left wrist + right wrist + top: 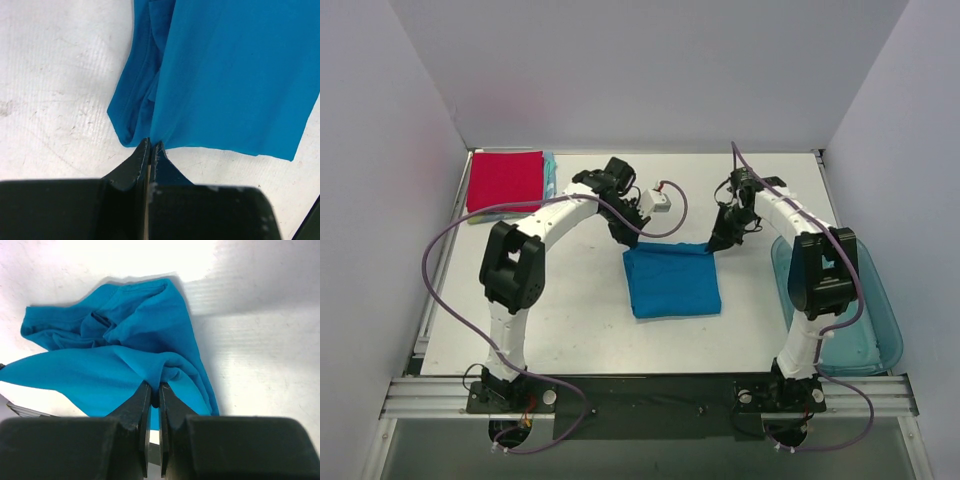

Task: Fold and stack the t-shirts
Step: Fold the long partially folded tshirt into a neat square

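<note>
A bright blue t-shirt [672, 281] lies folded into a rough square at the table's middle. My left gripper [631, 241] is shut on its far left corner; in the left wrist view the gripper [151, 144] pinches the blue cloth [235, 75]. My right gripper [710, 245] is shut on its far right corner; in the right wrist view the gripper [154, 387] clamps a bunched fold of the shirt [115, 365]. A folded red t-shirt [505, 180] lies at the far left, on top of a light teal one [550, 172].
A translucent blue plastic bin [855, 320] sits at the table's right edge beside the right arm. A small white device [657, 203] with a red cable is mounted on my left arm's wrist. Grey walls close the back and sides.
</note>
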Available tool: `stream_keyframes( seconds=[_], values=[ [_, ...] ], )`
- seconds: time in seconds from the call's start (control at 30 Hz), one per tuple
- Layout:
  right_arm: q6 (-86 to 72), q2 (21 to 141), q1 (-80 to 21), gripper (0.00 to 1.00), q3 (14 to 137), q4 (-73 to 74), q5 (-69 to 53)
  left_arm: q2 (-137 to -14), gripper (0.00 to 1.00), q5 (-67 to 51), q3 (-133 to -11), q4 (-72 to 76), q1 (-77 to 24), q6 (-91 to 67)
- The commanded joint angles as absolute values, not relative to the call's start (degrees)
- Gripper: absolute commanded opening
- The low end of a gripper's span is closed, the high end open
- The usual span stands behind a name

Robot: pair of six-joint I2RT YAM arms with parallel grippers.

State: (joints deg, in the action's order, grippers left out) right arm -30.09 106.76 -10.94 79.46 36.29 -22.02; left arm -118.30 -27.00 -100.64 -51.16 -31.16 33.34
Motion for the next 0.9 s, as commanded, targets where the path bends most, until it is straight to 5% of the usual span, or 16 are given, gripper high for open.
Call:
stream_keyframes(
  seconds=[0.0,0.37,0.8,0.83,0.87],
  values=[
    [-29.71,107.14,-10.90,0.00,83.50,37.09,-21.97,-117.52,0.00,-23.46,-106.69,-53.16,-30.06,29.27],
    [-27.33,102.12,-14.24,0.00,82.43,37.79,-24.61,-103.81,0.00,-30.33,-96.51,-63.56,-29.27,29.36],
    [-28.57,113.19,-17.14,0.00,92.71,37.62,-23.12,-109.86,0.00,-22.68,-96.42,-58.99,-26.11,22.68],
    [-28.39,113.90,-17.66,0.04,93.25,37.27,-23.12,-110.39,0.00,-21.37,-95.20,-58.02,-25.84,21.89],
    [-28.21,115.39,-17.84,0.21,94.64,36.92,-23.29,-110.65,0.00,-20.57,-95.01,-56.35,-25.75,21.62]
  ],
)
